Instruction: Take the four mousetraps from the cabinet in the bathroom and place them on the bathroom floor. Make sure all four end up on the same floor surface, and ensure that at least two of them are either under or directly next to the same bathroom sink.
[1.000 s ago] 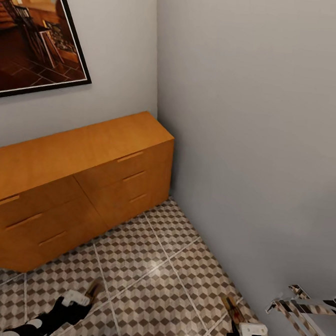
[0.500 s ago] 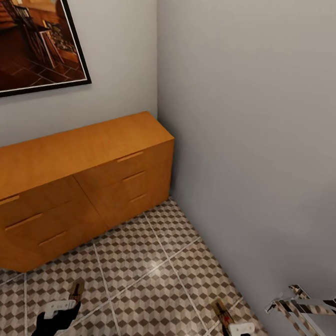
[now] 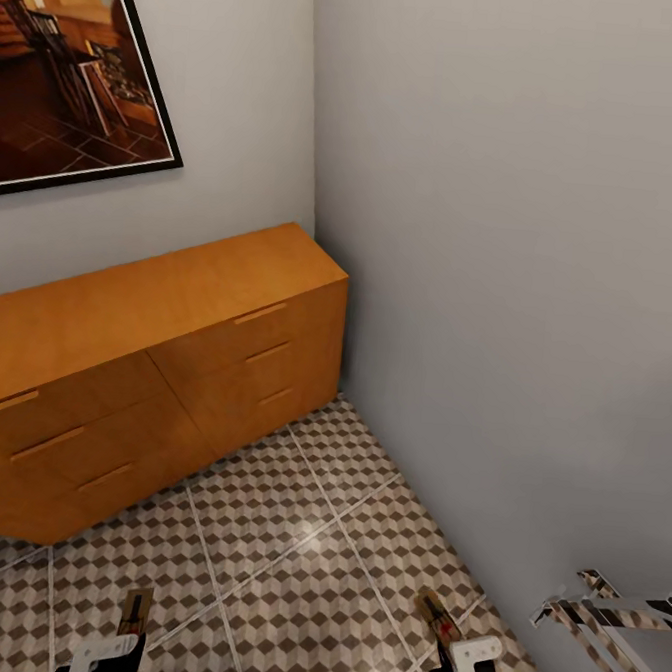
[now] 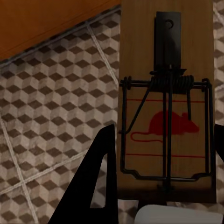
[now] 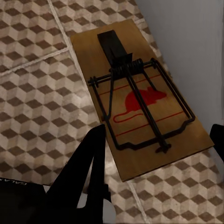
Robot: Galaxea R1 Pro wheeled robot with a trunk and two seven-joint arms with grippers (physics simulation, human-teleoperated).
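While both arms hang low over the tiles, here is the picture, nearest first.

Left gripper [image 3: 120,634]: clamped on the left mousetrap [image 4: 165,100], one dark finger [image 4: 95,179] alongside the board, which juts forward past the fingertips, red mouse mark face-up.

Right gripper [image 3: 447,635]: closed on the right mousetrap [image 5: 140,100], held at its near end; the board points ahead of the fingers, wire side up.

Bathroom floor [image 3: 290,563]: cube-pattern tiles below both grippers; neither trap looks set down.

Grey wall [image 3: 500,287]: just beside the right gripper, on its outer side. Watch the clearance there.

Towel rack [image 3: 607,616]: near the right gripper, further out.

Cabinet [image 3: 144,363]: well ahead of the left gripper, its visible drawers closed.

Sink: hidden from these angles, so placement near it cannot be judged.

How to carry well: keep both boards level and the grip firm, swing away from the wall, and lower flat onto one tiled surface beside the basin before releasing.
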